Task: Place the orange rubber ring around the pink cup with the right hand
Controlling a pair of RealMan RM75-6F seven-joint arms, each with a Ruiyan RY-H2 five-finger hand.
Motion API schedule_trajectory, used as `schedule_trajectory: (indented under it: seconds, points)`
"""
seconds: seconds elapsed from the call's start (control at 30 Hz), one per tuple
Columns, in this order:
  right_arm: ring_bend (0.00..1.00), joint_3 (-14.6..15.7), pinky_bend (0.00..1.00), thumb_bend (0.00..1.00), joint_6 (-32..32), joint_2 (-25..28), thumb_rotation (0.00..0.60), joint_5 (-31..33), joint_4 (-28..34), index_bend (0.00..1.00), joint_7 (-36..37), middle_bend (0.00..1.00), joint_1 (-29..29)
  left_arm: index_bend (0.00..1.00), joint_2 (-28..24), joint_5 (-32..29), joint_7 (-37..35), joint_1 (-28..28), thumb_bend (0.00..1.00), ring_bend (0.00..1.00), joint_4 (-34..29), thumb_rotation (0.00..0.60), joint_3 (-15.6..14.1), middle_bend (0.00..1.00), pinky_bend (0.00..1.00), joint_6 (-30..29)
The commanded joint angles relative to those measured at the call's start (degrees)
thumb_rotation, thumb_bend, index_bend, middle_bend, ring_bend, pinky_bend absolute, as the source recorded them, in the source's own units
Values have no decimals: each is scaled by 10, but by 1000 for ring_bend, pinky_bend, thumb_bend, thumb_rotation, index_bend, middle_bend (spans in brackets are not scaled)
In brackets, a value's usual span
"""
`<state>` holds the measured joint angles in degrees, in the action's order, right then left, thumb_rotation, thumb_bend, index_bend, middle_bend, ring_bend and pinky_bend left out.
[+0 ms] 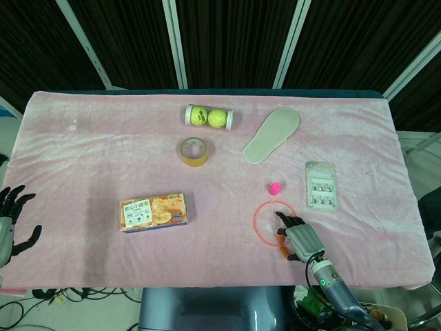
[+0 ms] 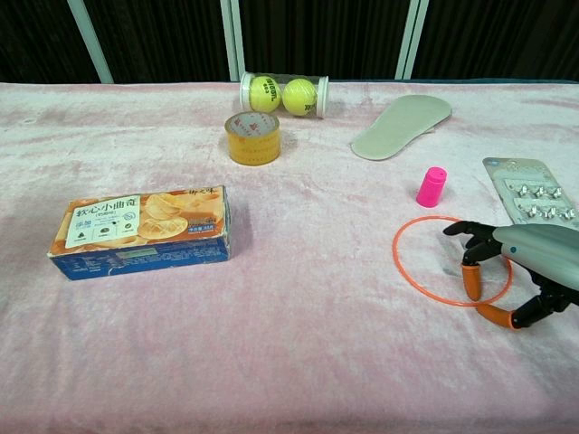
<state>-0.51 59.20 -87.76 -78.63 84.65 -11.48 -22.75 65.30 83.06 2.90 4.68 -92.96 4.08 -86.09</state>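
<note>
A thin orange rubber ring lies flat on the pink cloth near the front right. The small pink cup stands upright just beyond it, outside the ring. My right hand rests its fingertips on the cloth at the ring's near right side. Its thumb and one finger are nearly closed together, with the orange-tipped finger inside the rim and the thumb outside; nothing looks gripped. My left hand hangs off the table's left edge with its fingers apart and holds nothing.
An orange biscuit box lies at front left. A tape roll, a tube of tennis balls and a grey insole sit further back. A blister pack lies right of the cup.
</note>
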Motion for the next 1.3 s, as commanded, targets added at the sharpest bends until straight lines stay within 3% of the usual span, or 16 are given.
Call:
schedule_trajectory:
  seconds: [0.03, 1.3]
  points:
    - [141, 1, 160, 313, 0, 0, 600, 0, 0, 574, -1, 42, -1, 191, 0, 0, 0, 0, 333, 0, 0, 600, 0, 91, 0, 0]
    - [141, 1, 160, 312, -12, -2, 600, 11, -3, 574, -4, 41, -9, 191, 0, -2, 4, -2, 333, 0, 1, 600, 1, 89, 0, -3]
